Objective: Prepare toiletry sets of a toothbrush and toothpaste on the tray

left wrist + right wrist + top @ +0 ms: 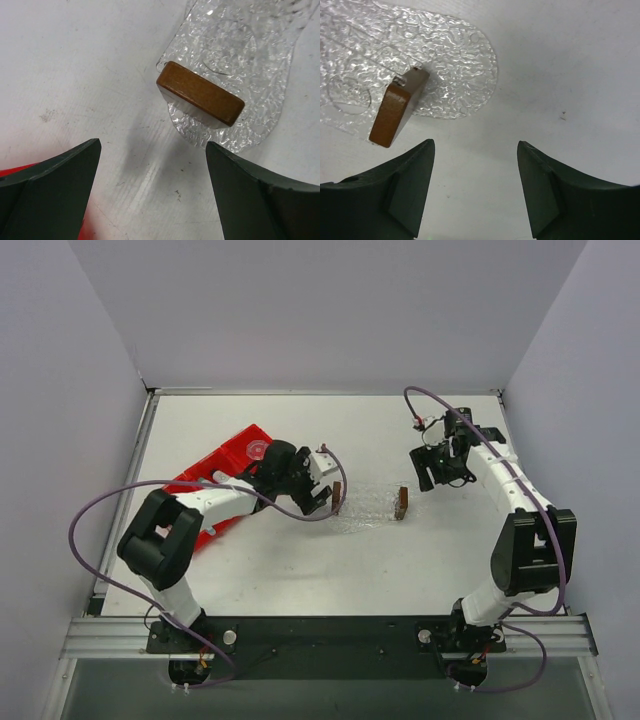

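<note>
The clear textured tray (pixel 370 510) lies flat at the table's middle. It also shows in the left wrist view (pixel 240 45) and the right wrist view (pixel 445 50). Two small brown blocks stand on it, one at the left and one at the right. My left gripper (pixel 322 498) (pixel 152 145) is open and empty over bare table, just left of the left brown block. My right gripper (pixel 432 472) (pixel 475 142) is open and empty, right of the tray. No toothbrush or toothpaste shows.
A red compartmented bin (pixel 225 475) lies at the left, partly under my left arm; its edge shows in the left wrist view (pixel 15 170). White walls close in the table on three sides.
</note>
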Motion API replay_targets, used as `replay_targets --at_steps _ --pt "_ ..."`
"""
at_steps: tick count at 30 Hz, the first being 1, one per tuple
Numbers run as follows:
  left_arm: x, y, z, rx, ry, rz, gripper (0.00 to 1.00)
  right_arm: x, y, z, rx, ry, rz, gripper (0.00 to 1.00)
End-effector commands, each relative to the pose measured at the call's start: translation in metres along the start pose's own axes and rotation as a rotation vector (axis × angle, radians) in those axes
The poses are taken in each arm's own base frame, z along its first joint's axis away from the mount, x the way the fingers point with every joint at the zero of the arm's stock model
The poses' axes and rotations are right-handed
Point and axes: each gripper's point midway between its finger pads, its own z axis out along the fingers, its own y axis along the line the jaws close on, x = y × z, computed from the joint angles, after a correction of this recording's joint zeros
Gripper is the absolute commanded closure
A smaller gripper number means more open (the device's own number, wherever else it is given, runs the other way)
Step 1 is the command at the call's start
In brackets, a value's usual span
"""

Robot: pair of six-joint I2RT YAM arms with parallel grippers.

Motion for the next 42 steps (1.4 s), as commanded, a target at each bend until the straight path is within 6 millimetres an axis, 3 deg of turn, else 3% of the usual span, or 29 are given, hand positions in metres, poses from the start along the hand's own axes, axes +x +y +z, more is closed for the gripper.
replay_targets --at_steps 1,7,17,28,42 --pt "0.002 0.027 0.010 -0.181 0.091 0.071 0.03 0.004 -0.023 0.018 0.097 0.045 0.068 0.39" --pt "0.023 0.023 0.015 -0.206 0.224 0.077 0.03 0.003 -0.037 0.041 0.146 0.109 0.105 0.39" --pt "0.016 0.016 0.022 -0.206 0.258 0.103 0.03 0.013 -0.043 0.061 0.180 0.170 0.099 0.41" --pt "0.022 0.006 0.024 -0.201 0.310 0.106 0.03 0.018 -0.036 0.076 0.200 0.206 0.042 0.41" --pt "0.034 0.003 0.035 -0.216 0.357 0.101 0.03 0.041 -0.024 0.088 0.233 0.274 -0.040 0.42"
